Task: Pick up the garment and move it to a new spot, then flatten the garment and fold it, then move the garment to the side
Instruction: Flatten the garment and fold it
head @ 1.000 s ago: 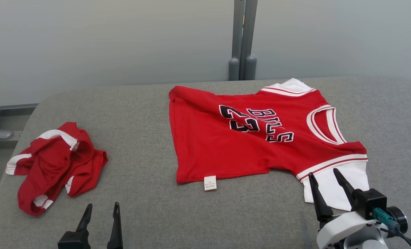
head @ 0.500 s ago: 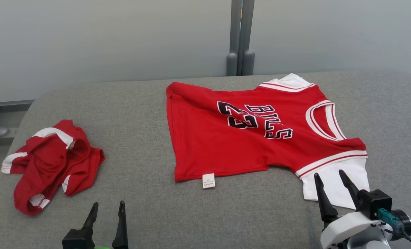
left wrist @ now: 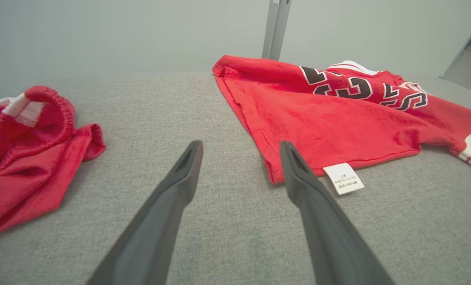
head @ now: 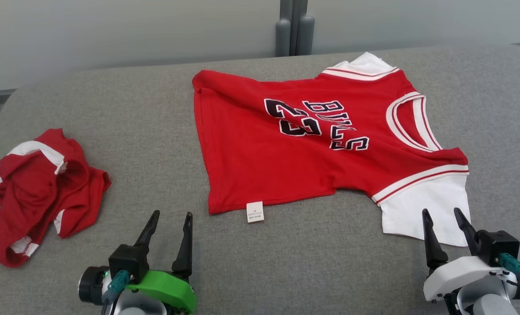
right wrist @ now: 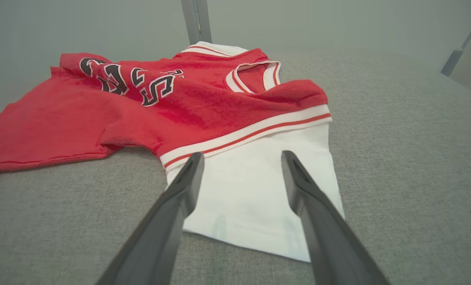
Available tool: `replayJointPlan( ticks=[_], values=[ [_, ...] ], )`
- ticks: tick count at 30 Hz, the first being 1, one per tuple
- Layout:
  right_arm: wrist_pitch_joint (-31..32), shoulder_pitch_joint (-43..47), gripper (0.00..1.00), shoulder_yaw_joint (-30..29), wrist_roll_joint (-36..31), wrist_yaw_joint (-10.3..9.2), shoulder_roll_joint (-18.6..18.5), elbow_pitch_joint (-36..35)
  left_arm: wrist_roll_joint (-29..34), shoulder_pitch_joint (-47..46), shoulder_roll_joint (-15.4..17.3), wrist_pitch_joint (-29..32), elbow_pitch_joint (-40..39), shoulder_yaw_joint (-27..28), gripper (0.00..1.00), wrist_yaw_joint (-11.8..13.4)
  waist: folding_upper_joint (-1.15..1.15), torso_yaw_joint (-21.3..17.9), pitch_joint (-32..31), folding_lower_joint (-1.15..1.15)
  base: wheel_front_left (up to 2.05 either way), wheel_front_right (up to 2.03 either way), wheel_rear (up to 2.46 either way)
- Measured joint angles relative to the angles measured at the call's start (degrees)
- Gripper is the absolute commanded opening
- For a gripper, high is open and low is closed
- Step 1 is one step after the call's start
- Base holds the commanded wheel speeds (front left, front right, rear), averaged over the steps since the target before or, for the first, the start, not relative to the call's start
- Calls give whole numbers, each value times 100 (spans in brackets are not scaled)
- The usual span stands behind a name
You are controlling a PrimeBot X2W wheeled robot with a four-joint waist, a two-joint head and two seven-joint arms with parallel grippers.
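The garment, a red jersey (head: 303, 166) with black lettering and white sleeves, lies spread out on the grey padded table (head: 155, 109), slightly rumpled. Its white label (head: 255, 211) sticks out at the near hem. My left gripper (head: 172, 214) stands open over bare table, a little left of that hem corner. In the left wrist view the left gripper (left wrist: 240, 145) points between the jersey (left wrist: 330, 122) and a crumpled garment. My right gripper (head: 441, 211) is open at the near edge of the white sleeve (head: 421, 210); the right gripper (right wrist: 242, 155) hangs over that sleeve (right wrist: 255, 178), holding nothing.
A crumpled red and white garment (head: 36, 188) lies at the table's left edge, also in the left wrist view (left wrist: 25, 146). A grey post (head: 291, 26) stands behind the table against a pale wall. Bare grey table separates the two garments.
The head camera has tilted down, so everything sits higher in the picture. Both arms show more of themselves, and the left gripper has come forward towards the jersey's hem. The garments lie as before.
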Motion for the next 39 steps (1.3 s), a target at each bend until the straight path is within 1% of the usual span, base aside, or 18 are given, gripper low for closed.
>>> replayJointPlan(
  ticks=[7,15,19,28,29,30,31,39],
  values=[
    [1,-122,100,-287,100,0,43,222,-41,-344,0,0,145,-255,100,-19,0,-163,440,0,0,0,0],
    [0,-191,100,-726,197,0,135,438,14,-448,0,0,189,-293,100,-45,0,-319,733,0,0,0,0],
    [0,-280,100,-987,445,-1,187,623,71,-474,-1,0,221,-292,100,-68,0,-314,781,0,0,0,0],
    [-3,-573,100,-959,566,0,248,1045,221,-497,0,1,212,-207,100,-114,0,-208,903,0,0,0,0],
    [-16,-591,65,-942,566,-1,247,1093,231,-497,0,0,207,-200,100,-116,0,-199,914,0,0,0,0],
    [-18,-604,22,-942,566,-1,245,1118,242,-497,0,0,199,-189,100,-118,0,-191,925,0,0,0,0],
    [-19,-619,0,-939,566,-1,244,1139,247,-497,0,0,196,-179,100,-118,0,-188,933,0,0,0,0],
    [-16,-650,0,-967,584,5,215,1149,253,-513,0,1,191,-108,100,-125,0,-267,949,0,0,0,0]
  ],
)
